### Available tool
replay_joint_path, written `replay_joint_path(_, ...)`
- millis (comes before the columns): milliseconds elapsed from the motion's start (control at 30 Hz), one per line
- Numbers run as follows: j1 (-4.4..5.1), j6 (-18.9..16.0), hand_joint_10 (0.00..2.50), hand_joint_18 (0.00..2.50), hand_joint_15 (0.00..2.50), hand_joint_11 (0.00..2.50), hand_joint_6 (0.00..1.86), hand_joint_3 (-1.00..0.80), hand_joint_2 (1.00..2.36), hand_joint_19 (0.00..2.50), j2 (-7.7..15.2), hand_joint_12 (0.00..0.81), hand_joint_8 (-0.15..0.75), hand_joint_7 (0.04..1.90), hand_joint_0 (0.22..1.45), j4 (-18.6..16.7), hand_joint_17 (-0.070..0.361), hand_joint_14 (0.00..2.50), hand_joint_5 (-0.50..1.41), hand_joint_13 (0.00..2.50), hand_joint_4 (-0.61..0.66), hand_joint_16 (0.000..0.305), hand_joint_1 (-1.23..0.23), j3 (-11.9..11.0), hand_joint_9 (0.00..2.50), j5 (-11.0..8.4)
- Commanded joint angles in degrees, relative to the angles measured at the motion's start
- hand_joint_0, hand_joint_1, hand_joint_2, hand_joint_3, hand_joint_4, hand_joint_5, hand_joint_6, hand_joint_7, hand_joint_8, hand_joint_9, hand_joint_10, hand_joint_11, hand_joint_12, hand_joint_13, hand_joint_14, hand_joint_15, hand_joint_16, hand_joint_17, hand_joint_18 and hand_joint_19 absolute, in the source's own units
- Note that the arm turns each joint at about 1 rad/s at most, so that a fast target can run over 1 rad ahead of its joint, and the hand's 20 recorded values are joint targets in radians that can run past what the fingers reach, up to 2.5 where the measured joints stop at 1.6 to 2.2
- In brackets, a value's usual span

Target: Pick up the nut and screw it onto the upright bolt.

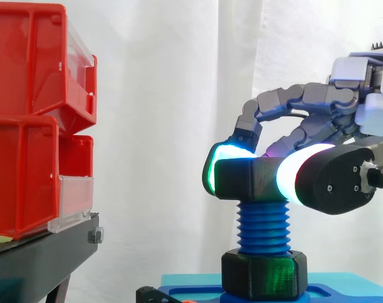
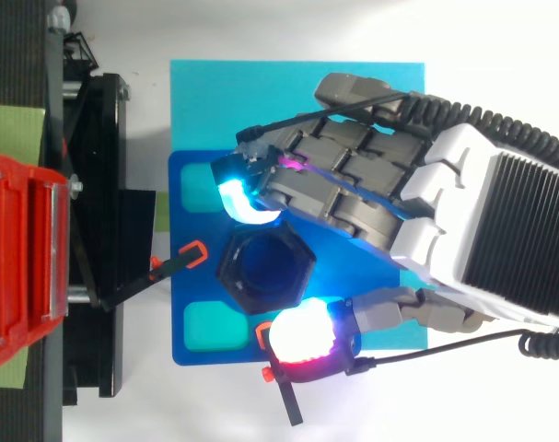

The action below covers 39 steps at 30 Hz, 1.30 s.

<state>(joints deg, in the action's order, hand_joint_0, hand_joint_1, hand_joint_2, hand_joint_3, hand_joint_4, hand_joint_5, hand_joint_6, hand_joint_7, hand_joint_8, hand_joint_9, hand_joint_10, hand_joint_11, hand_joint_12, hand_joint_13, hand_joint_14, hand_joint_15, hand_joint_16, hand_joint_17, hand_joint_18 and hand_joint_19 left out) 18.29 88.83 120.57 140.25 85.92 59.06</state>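
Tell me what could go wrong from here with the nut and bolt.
1. The nut sits just at the top of the bolt; if it tilts while turned, it may cross-thread and jam.
2. The hand pinches it by fingertips on opposite sides, so the pads might slip round the nut instead of turning it.

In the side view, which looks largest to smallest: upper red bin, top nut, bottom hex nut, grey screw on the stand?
1. upper red bin
2. bottom hex nut and top nut: they look alike; the robot hand hides the top nut's ends, so no ranking
3. grey screw
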Motion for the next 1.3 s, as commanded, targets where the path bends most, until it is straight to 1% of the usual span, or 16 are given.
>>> replay_joint_path(0, 0.00, 0.0, 0.00, 0.73, 0.05, 0.00, 0.59, -0.50, 1.00, 0.18, 0.0, 0.253, 0.272, 1.11, 0.52, 0.4, 0.074, 0.00, -0.16, 0.87, 0.23, 0.033, -0.54, 0.0, 0.71, 0.00)
replay_joint_path(300, 0.08, 0.0, 0.00, 0.74, 0.06, 0.00, 0.59, -0.50, 1.00, 0.18, 0.0, 0.250, 0.271, 1.11, 0.53, 1.0, 0.074, 0.00, -0.16, 0.88, 0.23, 0.033, -0.54, 0.0, 0.71, 0.00)
replay_joint_path(433, 0.00, 0.0, 0.00, 0.74, 0.06, 0.00, 0.59, -0.50, 1.00, 0.19, 0.0, 0.250, 0.271, 1.12, 0.53, 1.0, 0.074, 0.00, -0.16, 0.89, 0.23, 0.033, -0.54, 0.0, 0.72, 0.00)
replay_joint_path(533, -0.27, -0.1, 0.00, 0.75, 0.07, 0.00, 0.59, -0.50, 1.00, 0.18, 0.0, 0.250, 0.271, 1.11, 0.53, 1.0, 0.074, 0.00, -0.16, 0.89, 0.23, 0.033, -0.54, -0.1, 0.72, 0.00)
replay_joint_path(833, -0.27, -0.1, 0.00, 0.75, 0.07, 0.00, 0.59, -0.50, 1.00, 0.18, 0.0, 0.250, 0.271, 1.11, 0.53, 1.0, 0.074, 0.00, -0.16, 0.89, 0.24, 0.033, -0.54, 0.0, 0.72, 0.09)
replay_joint_path(933, -0.36, -0.1, 0.00, 0.75, 0.07, 0.00, 0.59, -0.50, 1.00, 0.19, 0.0, 0.247, 0.271, 1.12, 0.53, 1.0, 0.074, 0.00, -0.16, 0.90, 0.24, 0.033, -0.54, 0.0, 0.72, 0.44)
replay_joint_path(1067, -0.44, 0.0, 0.00, 0.75, 0.07, 0.00, 0.59, -0.50, 1.00, 0.19, 0.0, 0.248, 0.271, 1.11, 0.53, 1.0, 0.074, 0.00, -0.16, 0.90, 0.23, 0.033, -0.54, 0.0, 0.72, 0.44)
replay_joint_path(1267, -0.36, 0.0, 0.00, 0.76, 0.07, 0.00, 0.59, -0.50, 1.00, 0.19, 0.0, 0.248, 0.272, 1.12, 0.53, 1.1, 0.074, 0.00, -0.16, 0.90, 0.23, 0.033, -0.54, 0.0, 0.72, 0.44)
